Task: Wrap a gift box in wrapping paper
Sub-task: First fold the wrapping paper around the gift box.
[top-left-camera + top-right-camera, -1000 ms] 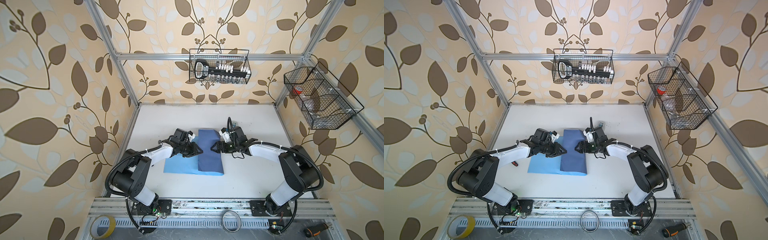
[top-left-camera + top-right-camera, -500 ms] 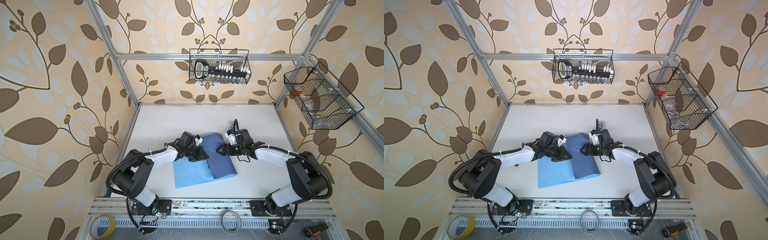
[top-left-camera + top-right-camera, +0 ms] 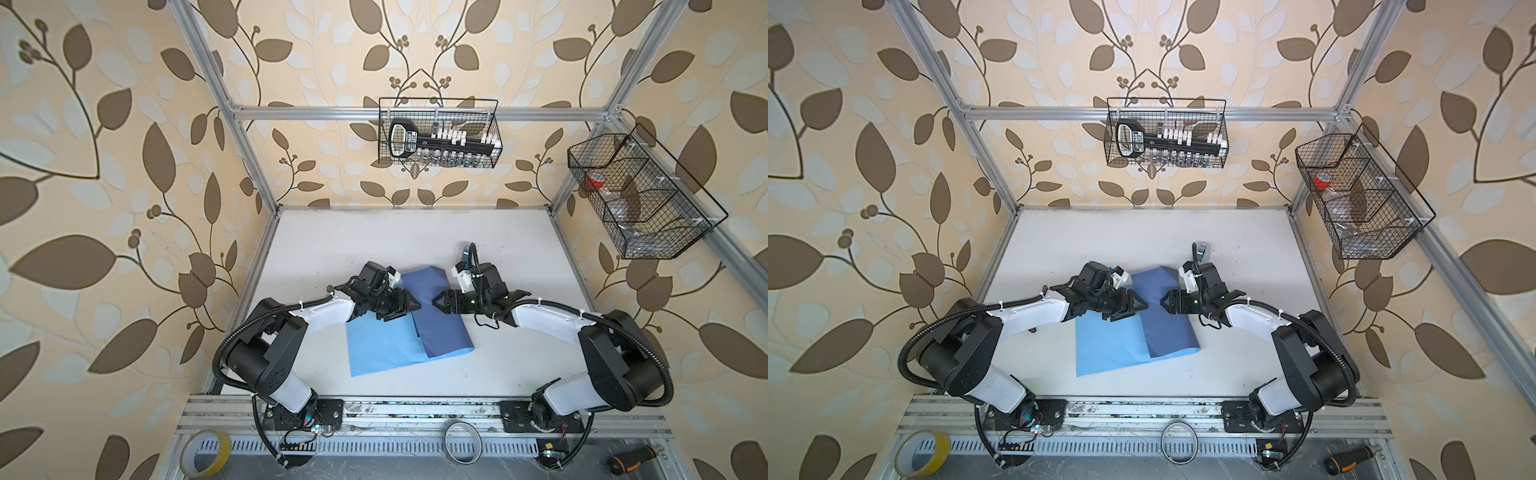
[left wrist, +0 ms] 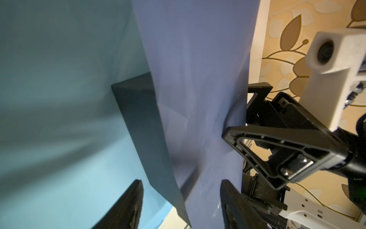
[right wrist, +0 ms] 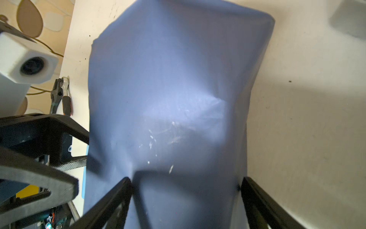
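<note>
Left wrist view is giving us the only sight of the gift box (image 4: 138, 126): one black side is showing beneath the wrapping paper (image 3: 436, 316), whose slate flap is covering it and hiding it in both top views. We are seeing the bundle lying in the middle of the bench (image 3: 332, 249), its long axis running from back edge to front edge, the front end leaning toward the right edge, while the light-blue face is spreading flat toward the front left corner. A small grey tape dispenser (image 3: 1202, 248) is sitting toward the back edge, just behind the right gripper (image 5: 186, 180) and partly masked by its wrist; pliers (image 5: 60, 95) are lying near the left edge. The left gripper (image 3: 410, 309) is hovering with fingers (image 4: 128, 204) apart, straddling the flap's edge. The right gripper is standing wide, straddling the covered box without gripping it.
</note>
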Motion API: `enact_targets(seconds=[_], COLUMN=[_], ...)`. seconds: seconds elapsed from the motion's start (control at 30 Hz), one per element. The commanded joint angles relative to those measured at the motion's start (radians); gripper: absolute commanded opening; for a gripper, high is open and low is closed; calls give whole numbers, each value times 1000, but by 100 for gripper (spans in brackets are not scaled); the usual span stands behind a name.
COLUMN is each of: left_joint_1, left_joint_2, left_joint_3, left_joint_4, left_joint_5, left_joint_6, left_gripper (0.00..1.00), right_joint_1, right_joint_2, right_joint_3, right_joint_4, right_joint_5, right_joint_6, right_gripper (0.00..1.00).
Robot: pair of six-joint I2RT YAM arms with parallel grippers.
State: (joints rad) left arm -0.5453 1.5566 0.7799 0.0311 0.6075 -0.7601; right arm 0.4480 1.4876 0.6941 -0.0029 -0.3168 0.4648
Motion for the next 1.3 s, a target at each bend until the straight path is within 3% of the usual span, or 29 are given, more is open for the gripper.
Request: enact_targets(seconds=[0.0, 0.17, 0.33, 0.77, 1.03, 1.27], left_joint_1=[-30, -83, -108, -89, -49, -49], left_joint_2=[-27, -4, 16, 73, 94, 101], left_joint_3=[-14, -9, 1, -13, -28, -39], left_joint_4=[11, 21, -9, -36, -30, -6], left_joint_5=[-29, -44, -102, -104, -43, -36], left_joint_6=[8, 9, 29, 131, 152, 115], left_gripper=[71, 81, 80, 42, 32, 26], right_joint_1=[11, 15, 19, -52, -144, -132], right_joint_2=[7, 14, 21, -74, -158, -124], right_joint_3=[-39, -31, -27, 5, -2, -20], right_joint_4=[-85, -83, -82, -172, -256, -188], right_joint_5=[70, 69, 64, -14, -27, -105], right_joint_6=[6, 5, 5, -63, -118, -69], right_gripper=[87, 87, 87, 90, 91, 91])
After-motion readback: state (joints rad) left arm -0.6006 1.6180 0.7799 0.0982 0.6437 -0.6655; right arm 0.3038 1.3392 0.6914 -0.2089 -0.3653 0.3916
